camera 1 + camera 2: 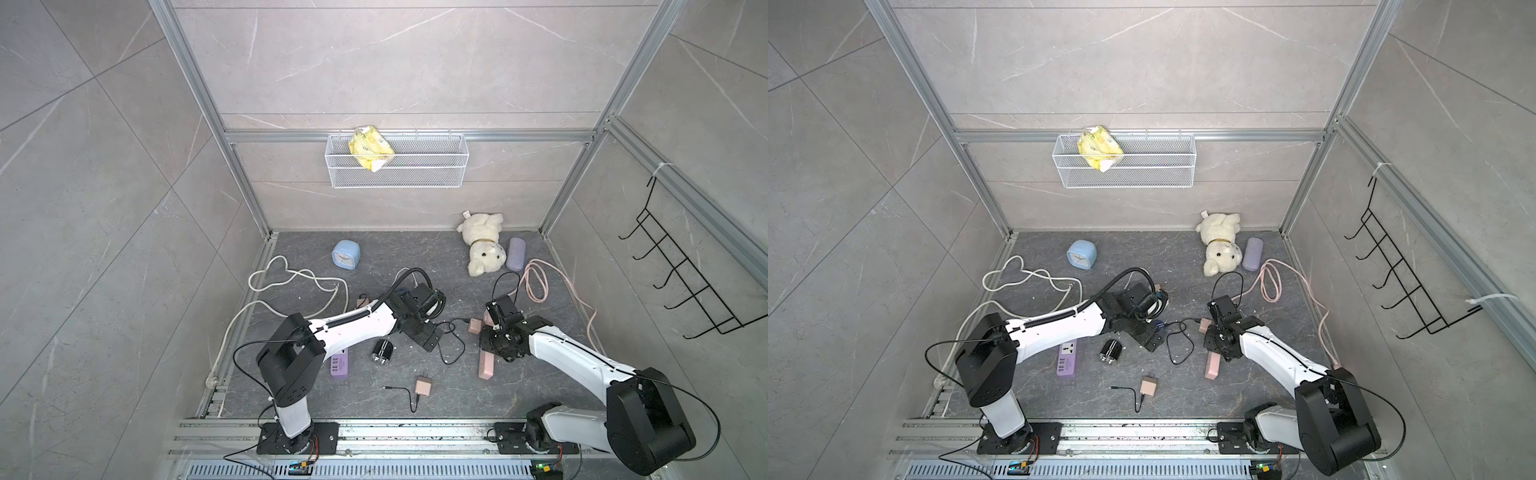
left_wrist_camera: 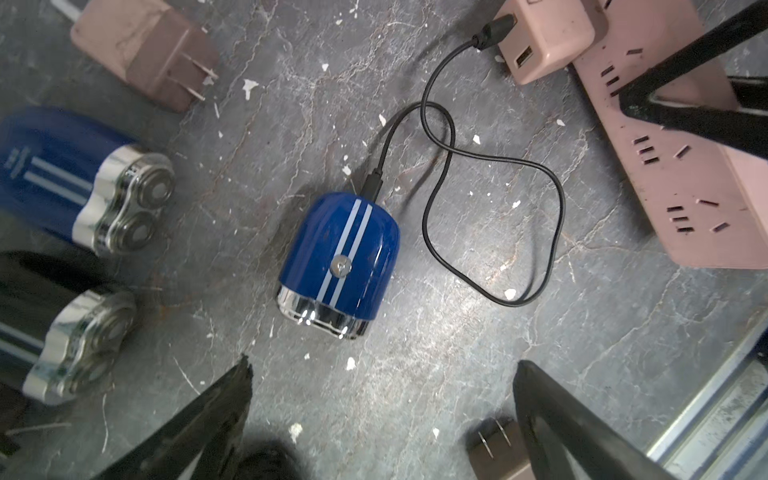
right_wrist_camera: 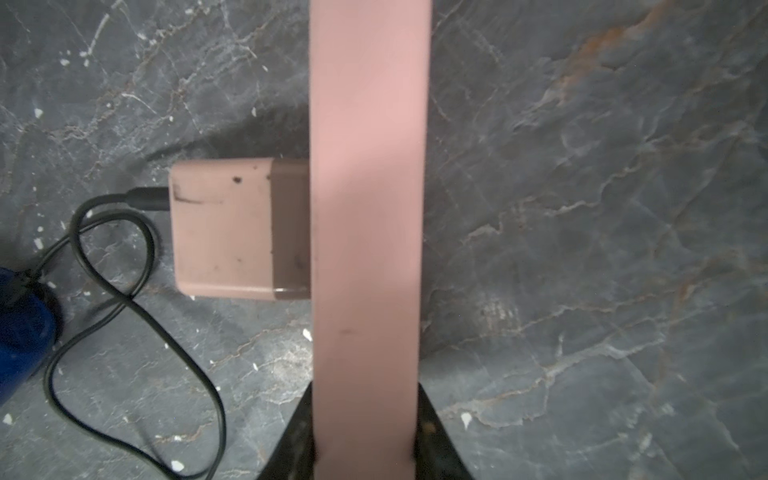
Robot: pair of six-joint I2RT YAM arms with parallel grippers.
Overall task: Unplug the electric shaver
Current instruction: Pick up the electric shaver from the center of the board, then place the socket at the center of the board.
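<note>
shaver (image 2: pixel 338 266): likely light, rigid, slick; grip its flanks. left gripper (image 2: pixel 384 365) spread; right gripper (image 3: pixel 368 419), 3 o'clock, clamps power strip (image 3: pixel 370 166).

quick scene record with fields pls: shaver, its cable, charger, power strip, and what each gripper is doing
shaver: blue, lying loose, not held
cable: black, one end in the shaver, the other in the charger
charger: pink, plugged into the power strip
power strip: pink, held by the right gripper
left gripper: open, near the shaver, touching nothing
right gripper: shut on the power strip
task: shaver not yet unplugged
</note>
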